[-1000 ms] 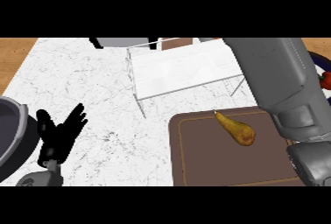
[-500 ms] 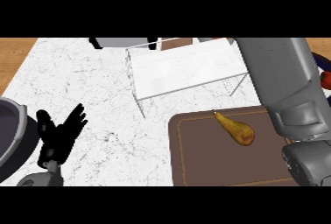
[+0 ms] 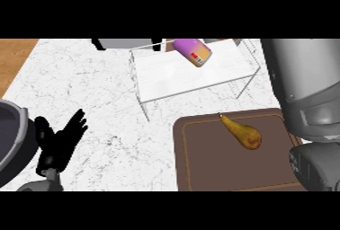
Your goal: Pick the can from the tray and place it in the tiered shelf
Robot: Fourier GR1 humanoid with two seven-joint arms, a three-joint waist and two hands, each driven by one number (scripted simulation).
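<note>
A purple can (image 3: 193,50) lies tilted on the top of the white tiered shelf (image 3: 192,74), at its far edge. The left hand (image 3: 58,143) rests at the lower left with fingers spread and straight, well apart from the can. The right forearm (image 3: 306,90) runs up the right side above the brown tray (image 3: 212,170), which holds a pear (image 3: 242,132); its hand seems to be out of view.

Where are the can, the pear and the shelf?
can (image 3: 193,50), head view, on its purple side.
pear (image 3: 243,133), head view, on its fat brown body.
shelf (image 3: 174,80), head view, on its white top board.
</note>
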